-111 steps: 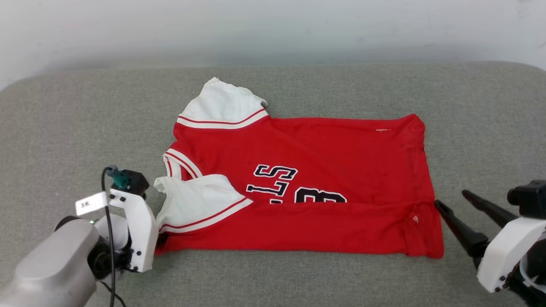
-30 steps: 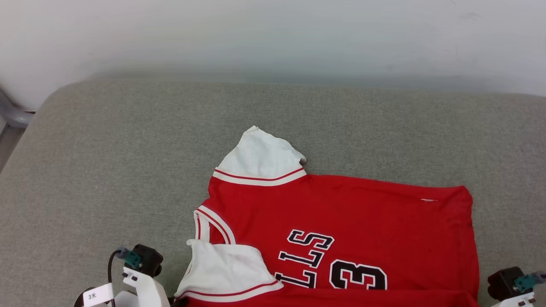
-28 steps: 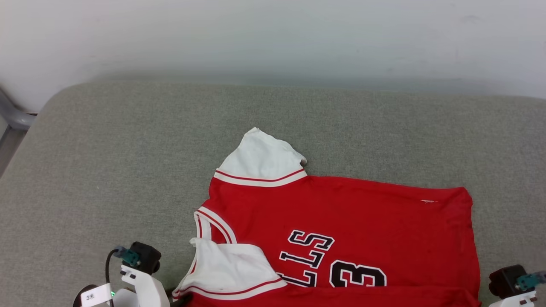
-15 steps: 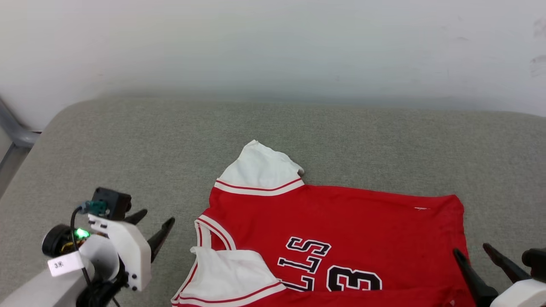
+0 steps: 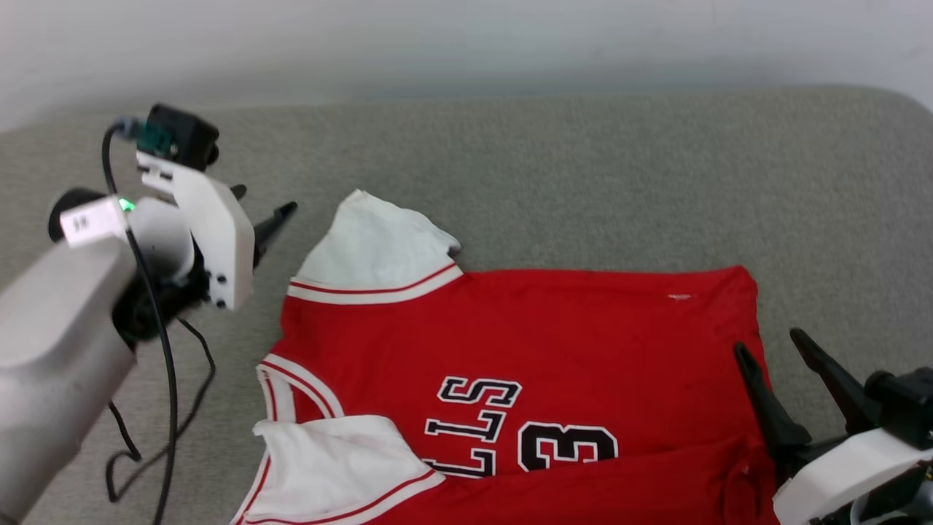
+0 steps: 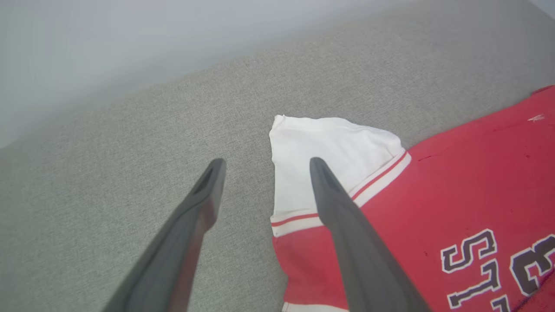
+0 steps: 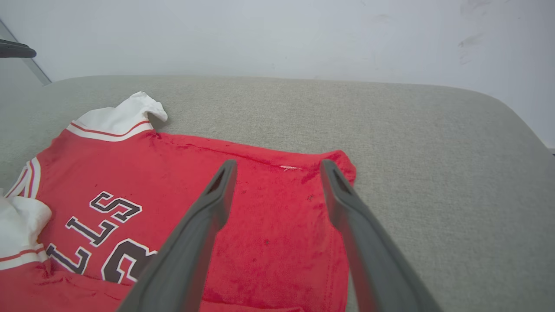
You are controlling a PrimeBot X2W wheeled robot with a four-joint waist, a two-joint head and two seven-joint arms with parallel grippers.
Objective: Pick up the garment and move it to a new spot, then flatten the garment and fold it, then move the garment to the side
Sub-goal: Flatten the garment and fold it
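Observation:
The garment [image 5: 554, 350], a red shirt with white sleeves, lies front up on the grey cushion [image 5: 583, 160]. Its near edge is folded up over the lower part of the black lettering. My left gripper [image 5: 262, 200] hovers open just left of the far white sleeve [image 5: 375, 251]. In the left wrist view the left gripper [image 6: 266, 161] straddles that sleeve's [image 6: 329, 147] outer edge above the fabric, empty. My right gripper [image 5: 769, 343] stands open over the garment's right hem. In the right wrist view the right gripper [image 7: 278, 164] points at the far hem corner of the garment [image 7: 173, 173], holding nothing.
A pale wall [image 5: 466, 36] runs behind the cushion. The left arm's black cable [image 5: 171, 379] dangles over the cushion left of the shirt. A dark rail [image 7: 17, 50] shows at the cushion's far left. Bare cushion lies beyond and right of the shirt.
The left gripper has opened and let go of the garment's near edge, which stays folded over. The left arm rose and went toward the far sleeve. The right stayed by the hem. The camera shifted.

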